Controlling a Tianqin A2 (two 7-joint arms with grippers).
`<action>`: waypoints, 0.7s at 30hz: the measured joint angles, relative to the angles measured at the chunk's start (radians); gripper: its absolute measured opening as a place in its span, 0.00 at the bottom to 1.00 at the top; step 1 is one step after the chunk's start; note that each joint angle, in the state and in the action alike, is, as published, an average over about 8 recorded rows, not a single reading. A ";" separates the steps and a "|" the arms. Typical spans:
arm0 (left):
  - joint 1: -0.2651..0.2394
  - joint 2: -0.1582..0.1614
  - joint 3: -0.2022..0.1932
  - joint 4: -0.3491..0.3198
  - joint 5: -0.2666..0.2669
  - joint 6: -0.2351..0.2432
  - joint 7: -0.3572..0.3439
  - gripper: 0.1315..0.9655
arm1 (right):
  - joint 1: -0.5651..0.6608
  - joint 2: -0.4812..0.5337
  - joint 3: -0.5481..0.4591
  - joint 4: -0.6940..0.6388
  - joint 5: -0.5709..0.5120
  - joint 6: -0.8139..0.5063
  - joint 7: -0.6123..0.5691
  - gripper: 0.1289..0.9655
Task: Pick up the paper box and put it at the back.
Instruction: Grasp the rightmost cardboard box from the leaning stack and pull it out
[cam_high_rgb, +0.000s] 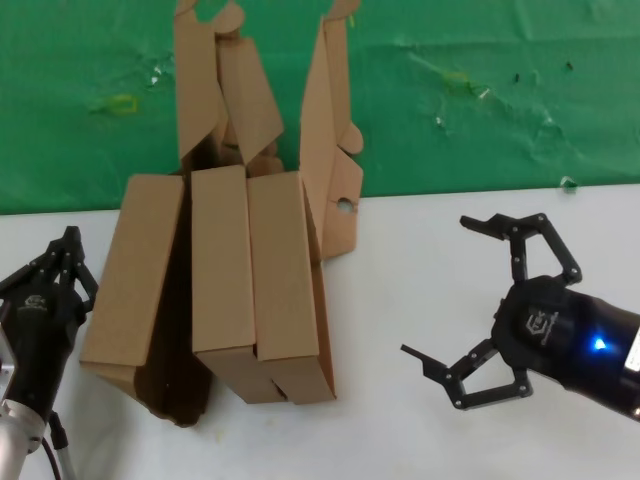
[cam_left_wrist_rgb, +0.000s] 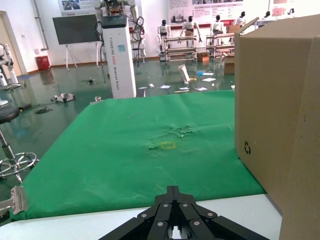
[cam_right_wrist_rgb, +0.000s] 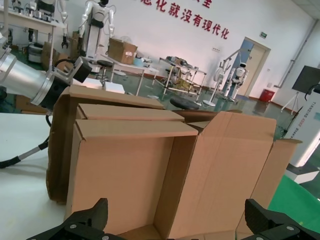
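The right gripper (cam_high_rgb: 478, 305) hangs over the white tabletop (cam_high_rgb: 420, 260) with its fingers spread wide and nothing between them, well apart from the paper box (cam_high_rgb: 290, 285) and facing its open side. That box stands on the tabletop, touching one similar cardboard box, with another beyond it. Beyond the paper box lies the green cloth (cam_high_rgb: 480, 100). Past the boxes, the left gripper (cam_high_rgb: 68, 250) waits, fingers drawn together, empty.

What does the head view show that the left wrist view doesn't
Only the head view shows all three cardboard boxes standing side by side on the white table, and the open right gripper beside them. Unlike the head view, the left wrist view shows the workshop floor beyond the table and a recycling mark on the nearest box. Both show the green cloth and the shut left gripper.
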 joint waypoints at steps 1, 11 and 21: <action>0.000 0.000 0.000 0.000 0.000 0.000 0.000 0.01 | -0.003 0.001 0.003 0.000 0.002 -0.002 -0.002 1.00; 0.000 0.000 0.000 0.000 0.000 0.000 0.000 0.01 | -0.023 0.023 0.019 0.011 0.000 -0.005 -0.002 1.00; 0.000 0.000 0.000 0.000 0.000 0.000 0.000 0.01 | -0.046 0.043 0.030 0.054 -0.020 0.022 0.023 1.00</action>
